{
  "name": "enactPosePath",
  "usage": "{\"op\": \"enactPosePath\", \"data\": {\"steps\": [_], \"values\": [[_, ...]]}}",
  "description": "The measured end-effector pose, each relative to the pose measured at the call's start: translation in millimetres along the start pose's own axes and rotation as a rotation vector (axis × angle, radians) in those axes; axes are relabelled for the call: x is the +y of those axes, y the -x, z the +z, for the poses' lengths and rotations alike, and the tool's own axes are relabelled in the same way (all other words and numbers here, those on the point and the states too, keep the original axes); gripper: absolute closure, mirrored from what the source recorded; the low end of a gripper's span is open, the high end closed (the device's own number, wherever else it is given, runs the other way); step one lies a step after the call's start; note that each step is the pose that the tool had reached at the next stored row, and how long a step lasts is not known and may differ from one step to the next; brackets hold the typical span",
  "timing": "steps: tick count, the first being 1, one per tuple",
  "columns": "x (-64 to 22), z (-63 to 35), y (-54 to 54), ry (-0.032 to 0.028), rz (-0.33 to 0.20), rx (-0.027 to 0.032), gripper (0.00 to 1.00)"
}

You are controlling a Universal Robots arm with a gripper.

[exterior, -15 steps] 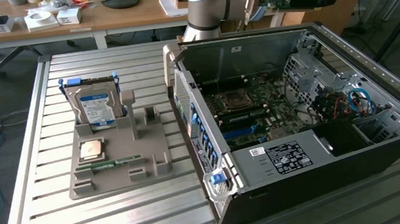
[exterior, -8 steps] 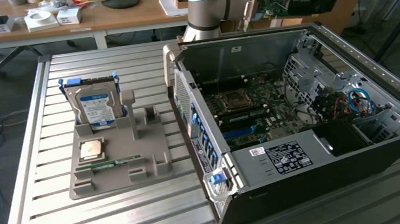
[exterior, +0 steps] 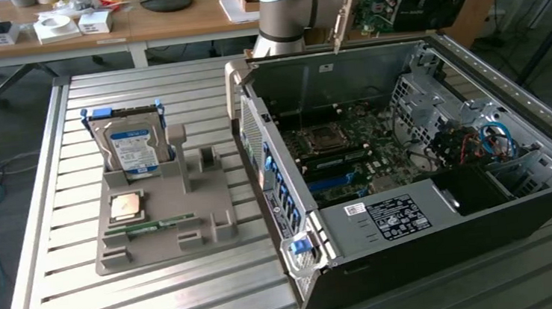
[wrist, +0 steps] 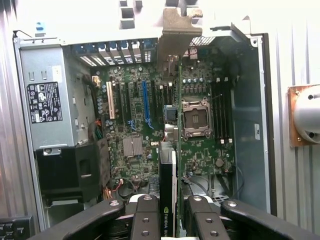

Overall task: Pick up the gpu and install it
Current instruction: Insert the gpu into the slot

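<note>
One card, one grip: the gripper (wrist: 172, 222) pinches the gpu (wrist: 169, 170) at the end opposite its bracket (wrist: 175, 35), fingers (wrist: 146, 215) pressed on both faces. Stiff, light and fragile, I judge, so best held by the board's edges (never the components). It hangs edge-on above the motherboard (wrist: 135, 125) of the open case (exterior: 253, 119). Green board, black cooler, pale bracket; the label seems to read NVIDIA.

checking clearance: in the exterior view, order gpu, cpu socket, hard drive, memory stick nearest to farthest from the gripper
1. gpu, held in the gripper
2. cpu socket, inside the case
3. hard drive, upright, exterior view's left
4. memory stick, flat, fixture's front
</note>
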State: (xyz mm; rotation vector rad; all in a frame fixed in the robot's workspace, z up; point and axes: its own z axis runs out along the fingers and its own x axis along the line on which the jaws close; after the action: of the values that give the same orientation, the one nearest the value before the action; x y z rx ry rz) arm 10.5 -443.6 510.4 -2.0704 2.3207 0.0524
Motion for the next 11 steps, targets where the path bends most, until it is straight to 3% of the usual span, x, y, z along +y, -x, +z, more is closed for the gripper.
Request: {"op": "enactPosePath", "data": {"steps": [11], "values": [[-0.1,19.3,-0.9,-0.0001,0.0,-0.0001,0.74]]}}
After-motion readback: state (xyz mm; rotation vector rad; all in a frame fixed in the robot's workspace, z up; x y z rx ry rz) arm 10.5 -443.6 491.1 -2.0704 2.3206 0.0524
